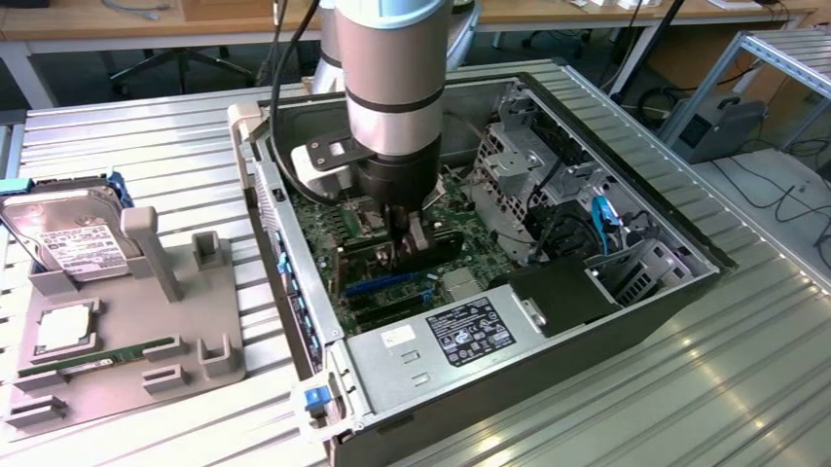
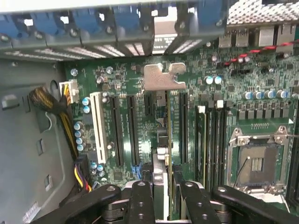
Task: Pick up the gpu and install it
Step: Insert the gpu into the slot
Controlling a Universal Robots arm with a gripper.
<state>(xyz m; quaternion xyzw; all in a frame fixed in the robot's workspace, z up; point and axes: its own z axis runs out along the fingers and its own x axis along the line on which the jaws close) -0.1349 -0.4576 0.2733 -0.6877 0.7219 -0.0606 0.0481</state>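
Note:
The gpu (image 2: 161, 156) stands on edge between my fingers, and its pale metal end bracket (image 2: 163, 77) points toward the case's rear slot openings. My gripper (image 2: 164, 189) is shut on the card, one black finger (image 2: 141, 198) on each side. The card hangs just above the green motherboard (image 2: 135, 84), in line with the dark expansion slots (image 2: 132, 130) beside a white slot (image 2: 98, 126). In the exterior view, the gripper (image 1: 400, 232) reaches down into the open computer case (image 1: 610, 311) with the dark card (image 1: 435, 255) under it.
Memory sticks (image 2: 202, 140) and a bare CPU socket (image 2: 257, 163) lie beside the slots. A yellow-black cable bundle (image 2: 51, 105) runs along the case wall. A power supply (image 1: 454, 336) and drive cage (image 1: 520, 165) crowd the case. Outside, a grey holder (image 1: 195, 331) carries a hard drive (image 1: 78, 243) and memory stick (image 1: 97, 358).

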